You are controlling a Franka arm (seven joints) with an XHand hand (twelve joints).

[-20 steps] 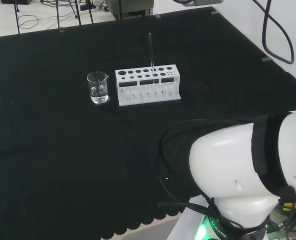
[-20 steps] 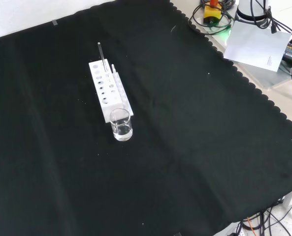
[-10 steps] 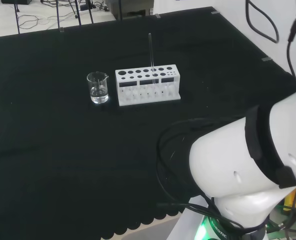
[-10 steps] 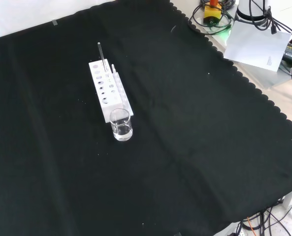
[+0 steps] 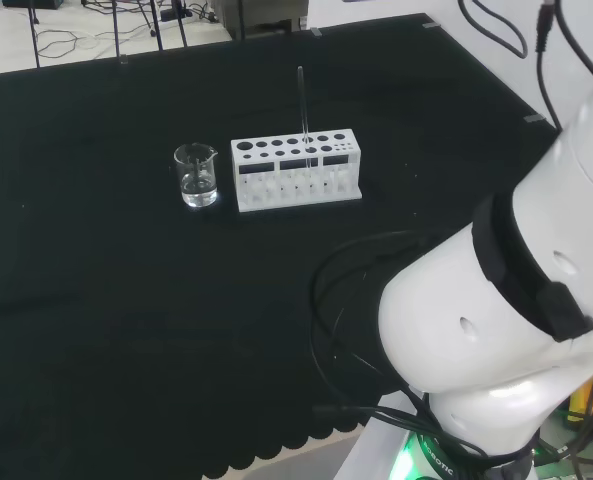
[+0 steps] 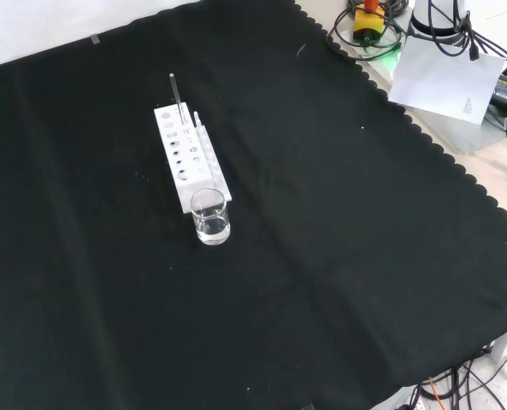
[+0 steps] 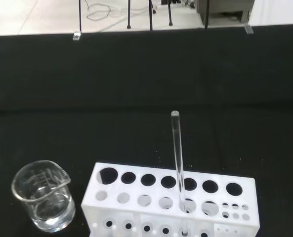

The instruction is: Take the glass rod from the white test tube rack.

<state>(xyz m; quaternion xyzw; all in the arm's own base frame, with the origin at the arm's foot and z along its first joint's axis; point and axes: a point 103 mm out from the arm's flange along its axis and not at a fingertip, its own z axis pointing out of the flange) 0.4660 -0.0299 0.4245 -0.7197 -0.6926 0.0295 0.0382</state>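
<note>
Black cloth (image 5: 126, 300) is covering the whole bench, and pale floor with cables is showing beyond its far edge in the head view. Going from left to right in that view, a small clear beaker (image 5: 196, 175) is standing first, with what looks like a little clear liquid sitting in its bottom. Just beside it, with a narrow gap between them, the white test tube rack (image 5: 296, 170) is lying lengthwise, its top pierced by two rows of round holes. The glass rod (image 5: 302, 105) is standing upright in one of the rack's holes, right of the rack's middle, and is rising well above the top plate. Farther right, the arm's white links (image 5: 506, 320) are looming close to the camera with black cables looping beside them.

In the front view the beaker (image 6: 210, 216) is sitting at the near end of the rack (image 6: 189, 155), and the rod (image 6: 177, 92) is sticking up near the far end. No view is letting me tell whether the hand's fingers are spread or curled.
</note>
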